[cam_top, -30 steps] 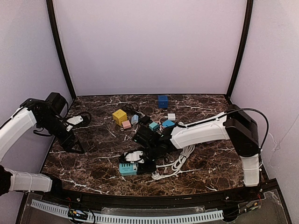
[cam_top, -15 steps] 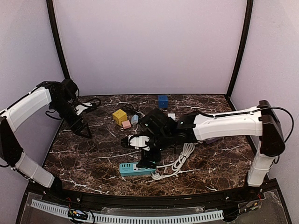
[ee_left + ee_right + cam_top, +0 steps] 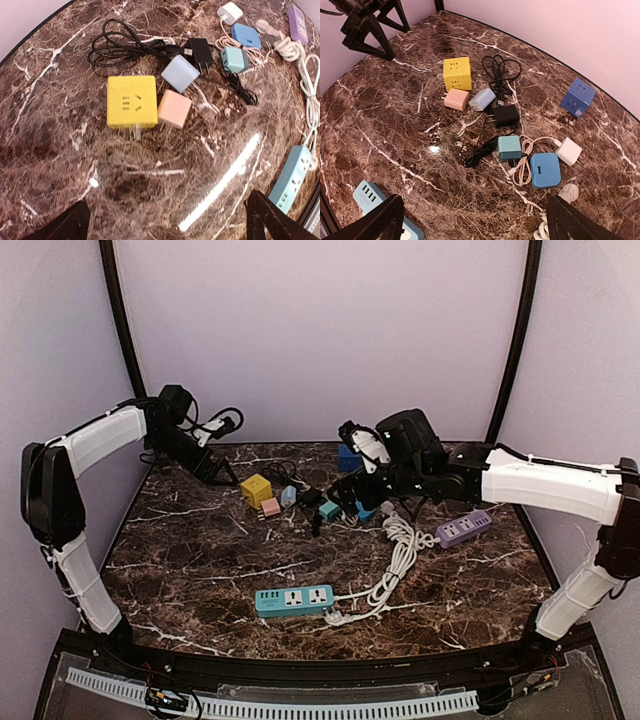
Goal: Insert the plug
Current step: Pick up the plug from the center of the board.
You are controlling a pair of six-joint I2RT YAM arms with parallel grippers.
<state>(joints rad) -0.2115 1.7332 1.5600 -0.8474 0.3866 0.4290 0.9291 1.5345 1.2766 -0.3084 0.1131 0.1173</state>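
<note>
L gripper (image 3: 167, 200): upper left of top view, above the back-left part of the marble tabletop (image 3: 180, 570). Jaws spread wide, nothing btwn them.

Just right of it is a yellow cube socket (image 3: 256, 489). A pink adapter (image 3: 174, 108) sits hard beside it, w/ a pale-blue adapter (image 3: 180, 73) at the pink one's upper corner. A black adapter (image 3: 201, 49) comes next, and a loose black cable (image 3: 125, 45) is coiled behind the yellow cube.

Lower centre of top view: teal power strip (image 3: 293, 599) lying flat, sockets facing up. The white plug (image 3: 335, 617) lies on the tabletop just beside the strip's right end, not in a socket. White cord (image 3: 395, 560) loops from there up toward centre right.

Centre of top view: small teal adapter (image 3: 509, 147), flat blue adapter (image 3: 544, 169) and white charger (image 3: 569, 150) close together, a thin pale cable tangled btwn them. Blue cube (image 3: 577, 97) sits further back, apart from these.

R gripper (image 3: 475, 200): raised above that cluster, upper centre-right in top view. Jaws fully parted, holding nothing.

Far right: purple power strip (image 3: 463, 528), flat on the tabletop near the cord's upper end.
</note>
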